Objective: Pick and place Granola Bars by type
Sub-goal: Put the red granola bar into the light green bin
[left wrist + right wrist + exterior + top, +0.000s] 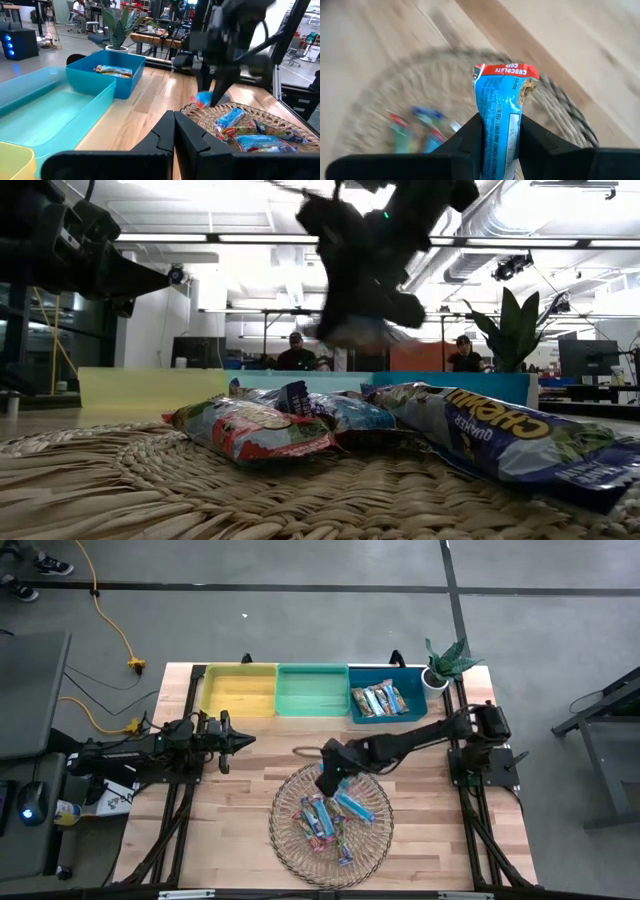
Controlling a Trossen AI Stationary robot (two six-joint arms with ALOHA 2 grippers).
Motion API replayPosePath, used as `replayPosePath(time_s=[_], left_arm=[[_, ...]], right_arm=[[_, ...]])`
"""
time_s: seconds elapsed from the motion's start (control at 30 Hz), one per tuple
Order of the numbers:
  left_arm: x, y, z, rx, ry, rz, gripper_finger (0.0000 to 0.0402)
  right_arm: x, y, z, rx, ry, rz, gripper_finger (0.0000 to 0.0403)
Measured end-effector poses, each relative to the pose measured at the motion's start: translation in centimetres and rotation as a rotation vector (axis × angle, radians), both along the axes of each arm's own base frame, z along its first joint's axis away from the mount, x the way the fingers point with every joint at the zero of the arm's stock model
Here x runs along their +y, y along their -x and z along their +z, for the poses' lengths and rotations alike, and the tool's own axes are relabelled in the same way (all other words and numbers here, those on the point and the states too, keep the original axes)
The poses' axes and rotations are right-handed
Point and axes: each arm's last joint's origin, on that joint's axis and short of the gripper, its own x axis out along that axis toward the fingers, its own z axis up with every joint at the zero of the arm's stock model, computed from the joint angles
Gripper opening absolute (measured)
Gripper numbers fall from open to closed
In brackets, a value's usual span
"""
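Right wrist view: a light blue granola bar (500,120) is pinched around its middle in the right hand (501,131), above the basket (560,107).

Open-plan lab: desks (150,37), monitors (583,357), seated people (296,352), ceiling ducts (500,225)
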Motion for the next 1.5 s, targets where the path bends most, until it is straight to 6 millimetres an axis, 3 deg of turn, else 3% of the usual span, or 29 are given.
replayPosePath(time_s=[0.17, 0.43, 0.73, 1.2, 1.5], left_arm=[[0.0, 0.0, 0.0, 0.000, 0.000, 0.000, 0.0000], [0.0, 0.0, 0.0, 0.000, 0.000, 0.000, 0.0000], [0.0, 0.0, 0.0, 0.001, 0.000, 0.000, 0.0000], [0.0, 0.0, 0.0, 0.000, 0.000, -0.001, 0.0000], [0.0, 0.0, 0.0, 0.000, 0.000, -0.001, 0.0000]], right_arm=[[-1.4, -1.1, 3.0, -0.239, -0.088, 0.063, 0.0086], [-3.6, -2.9, 8.2, -0.755, -0.328, 0.370, 0.0086], [-6.3, -2.4, 11.8, -1.107, -0.306, 0.512, 0.0087], [-8.5, -1.9, 12.7, -1.202, -0.278, 0.513, 0.0087], [-12.3, -2.1, 11.5, -1.130, -0.015, 0.160, 0.0087]])
